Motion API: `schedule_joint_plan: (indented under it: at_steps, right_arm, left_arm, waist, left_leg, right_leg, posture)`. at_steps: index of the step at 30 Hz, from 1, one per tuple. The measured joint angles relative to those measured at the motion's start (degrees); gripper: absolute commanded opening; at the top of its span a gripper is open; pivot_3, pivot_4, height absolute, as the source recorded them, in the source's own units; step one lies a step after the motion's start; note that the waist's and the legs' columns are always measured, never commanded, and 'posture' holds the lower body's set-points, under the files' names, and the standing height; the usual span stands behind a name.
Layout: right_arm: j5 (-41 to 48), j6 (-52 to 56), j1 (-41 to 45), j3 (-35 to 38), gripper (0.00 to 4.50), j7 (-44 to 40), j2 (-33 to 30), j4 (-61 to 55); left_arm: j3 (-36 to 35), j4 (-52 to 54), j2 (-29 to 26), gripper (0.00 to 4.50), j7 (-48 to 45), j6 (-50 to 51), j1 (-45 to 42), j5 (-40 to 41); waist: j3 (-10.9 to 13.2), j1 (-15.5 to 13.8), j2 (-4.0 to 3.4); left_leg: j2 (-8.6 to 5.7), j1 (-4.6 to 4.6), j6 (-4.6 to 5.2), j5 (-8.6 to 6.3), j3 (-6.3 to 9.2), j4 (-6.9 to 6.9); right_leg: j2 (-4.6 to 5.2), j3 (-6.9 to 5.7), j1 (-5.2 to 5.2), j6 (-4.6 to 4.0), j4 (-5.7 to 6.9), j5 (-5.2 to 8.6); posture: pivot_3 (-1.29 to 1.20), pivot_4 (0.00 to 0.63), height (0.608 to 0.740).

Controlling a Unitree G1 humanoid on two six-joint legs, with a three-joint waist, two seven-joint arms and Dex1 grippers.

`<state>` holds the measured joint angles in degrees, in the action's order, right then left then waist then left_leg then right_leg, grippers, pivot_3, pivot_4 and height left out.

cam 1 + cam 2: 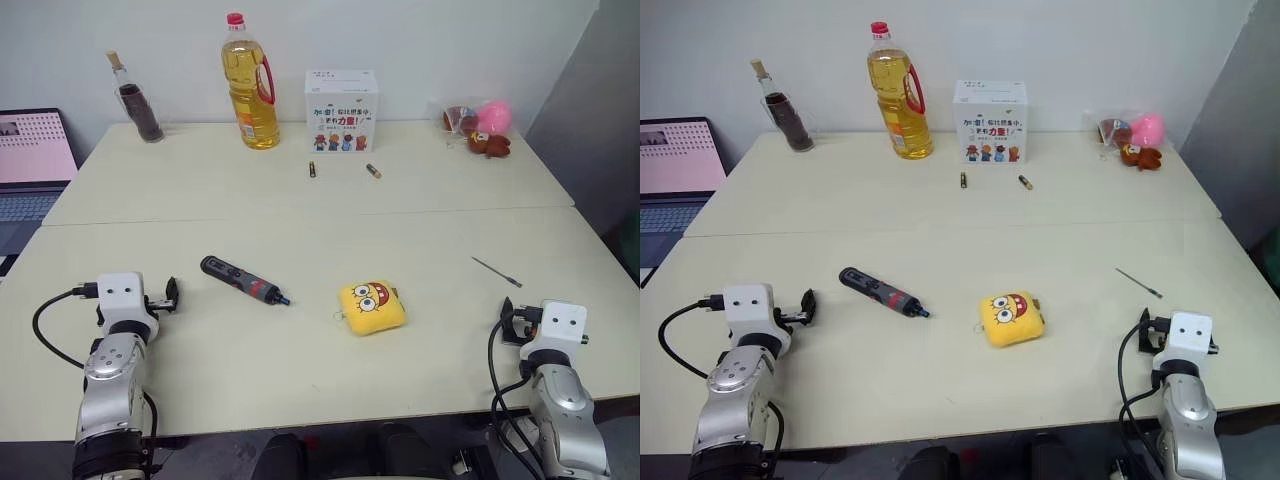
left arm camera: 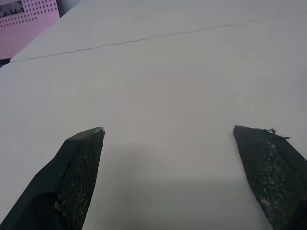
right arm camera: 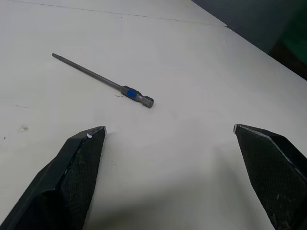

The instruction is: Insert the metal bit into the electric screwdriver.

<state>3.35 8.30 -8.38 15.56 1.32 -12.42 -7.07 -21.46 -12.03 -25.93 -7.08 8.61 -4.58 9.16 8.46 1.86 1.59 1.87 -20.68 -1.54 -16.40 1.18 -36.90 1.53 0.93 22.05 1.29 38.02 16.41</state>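
apart, metal bit (image 3: 103, 82), electric screwdriver (image 1: 244, 281)

Electric screwdriver (image 1: 243, 280) left of toy (image 1: 372, 306); metal bit (image 1: 496, 271) right.

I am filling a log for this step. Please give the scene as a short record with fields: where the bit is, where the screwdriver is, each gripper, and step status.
metal bit: flat on the table, near the right gripper, untouched
electric screwdriver: flat on the table, between the left gripper and the yellow plush toy
left gripper: jaws open, empty
right gripper: jaws open, empty, bit just ahead
status: bit not yet inserted
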Motion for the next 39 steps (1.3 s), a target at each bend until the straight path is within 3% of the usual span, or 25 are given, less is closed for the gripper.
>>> schedule_joint_plan:
  at_steps: [8, 14, 18, 21, 26, 30, 39]
  right_arm:
    - [-0.1, 0.6, 0.4, -0.2, 4.5, -0.4, -0.6, 0.0]
    - [0.0, 3.2, -0.4, -1.1, 4.5, -5.4, -5.7, -2.8]
    - [5.4, 9.6, 0.4, -2.4, 4.5, -16.3, -12.8, -8.5]
    - [13.6, 15.5, 3.7, -4.9, 4.5, -29.1, -20.2, -13.2]
    - [25.8, 23.4, 7.7, -5.3, 4.5, -45.9, -31.0, -17.0]
    - [27.9, 25.5, 12.3, -7.4, 4.5, -52.7, -34.9, -15.9]
    - [27.4, 25.7, 19.5, -15.2, 4.5, -57.7, -33.9, -13.7]
  left_arm:
    - [-0.5, -0.2, -0.3, 4.48, -0.7, -0.1, 0.4, 1.2]
    - [-1.5, 0.1, -7.7, 4.48, -10.0, 3.8, 2.2, 4.9]
    - [-0.4, 4.3, -20.1, 4.48, -27.9, 5.8, 2.8, 8.6]
    - [0.3, 9.9, -27.0, 4.48, -39.4, 10.3, -0.2, 13.8]
    - [5.0, 18.1, -33.5, 4.48, -54.7, 17.1, -2.7, 21.5]
    - [11.1, 21.3, -34.8, 4.48, -60.8, 17.0, -8.2, 21.7]
    - [20.8, 27.6, -32.0, 4.48, -67.8, 14.0, -14.0, 20.6]
  waist:
    - [0.0, 0.1, 0.0]
    - [0.3, 0.1, -0.14]
    - [1.1, -0.2, -0.18]
    - [1.5, -0.4, -0.52]
    - [1.9, -0.4, -0.34]
    - [2.0, -0.4, -0.23]
    - [2.1, -0.2, -0.21]
  left_leg:
    - [0.0, 0.0, 0.0, 0.0, -0.02, 0.0]
    - [0.01, -0.14, 0.0, 0.0, -0.01, 0.06]
    - [0.04, -0.23, -0.01, 0.01, 0.08, 0.04]
    - [-0.13, -0.27, 0.01, 0.0, 0.04, 0.02]
    - [-0.15, -0.37, 0.03, -0.01, 0.09, 0.03]
    - [-0.17, -0.42, 0.04, -0.02, 0.12, 0.02]
    - [-0.18, -0.97, 0.03, -0.01, 0.15, -0.15]
  right_leg:
    - [0.0, 0.01, 0.01, 0.0, -0.01, 0.0]
    - [-0.04, -0.01, 0.2, -0.03, 0.02, 0.02]
    - [-0.15, -0.09, 0.25, -0.1, 0.02, 0.03]
    - [-0.15, -0.07, 0.22, -0.07, -0.03, 0.04]
    - [-0.19, -0.13, 0.25, -0.02, -0.08, 0.05]
    - [-0.27, -0.16, 0.27, -0.02, -0.09, 0.06]
    - [-0.36, -0.18, 0.8, -0.02, 0.05, 0.04]
  posture:
    - [0.0, 0.15, 0.74]
    - [0.0, 0.15, 0.74]
    - [0.0, 0.15, 0.74]
    - [0.0, 0.15, 0.74]
    - [0.0, 0.15, 0.74]
    - [0.0, 0.15, 0.74]
    - [0.0, 0.15, 0.74]
